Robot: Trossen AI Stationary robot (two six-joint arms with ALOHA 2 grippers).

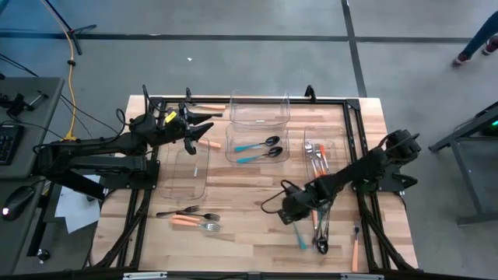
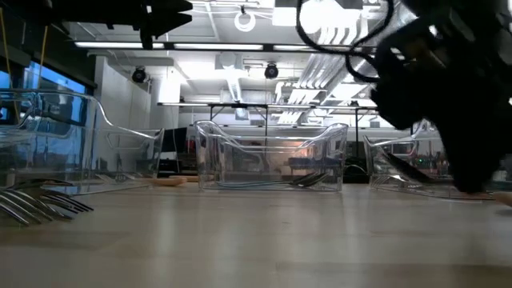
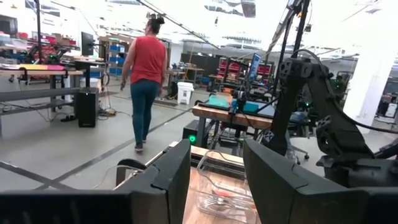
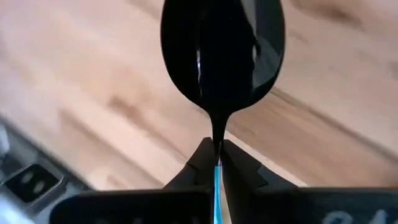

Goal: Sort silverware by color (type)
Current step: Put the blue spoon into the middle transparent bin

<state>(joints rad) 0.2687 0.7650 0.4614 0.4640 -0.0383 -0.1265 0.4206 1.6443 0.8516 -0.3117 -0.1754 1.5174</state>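
Pinching teal-handled spoon [image 4: 221,56] between right fingers [image 4: 200,163]

White nos. on the right gripper, yellow label on the left arm.

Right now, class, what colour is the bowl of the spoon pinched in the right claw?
Glossy black spoon bowl, on a teal-blue handle; clearest in the right wrist view.

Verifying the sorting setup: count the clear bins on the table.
4. The far bin sits at the table's back edge; the middle bin, just before it, holds two teal-handled spoons; the left bin and the right bin flank it. None appears hidden.
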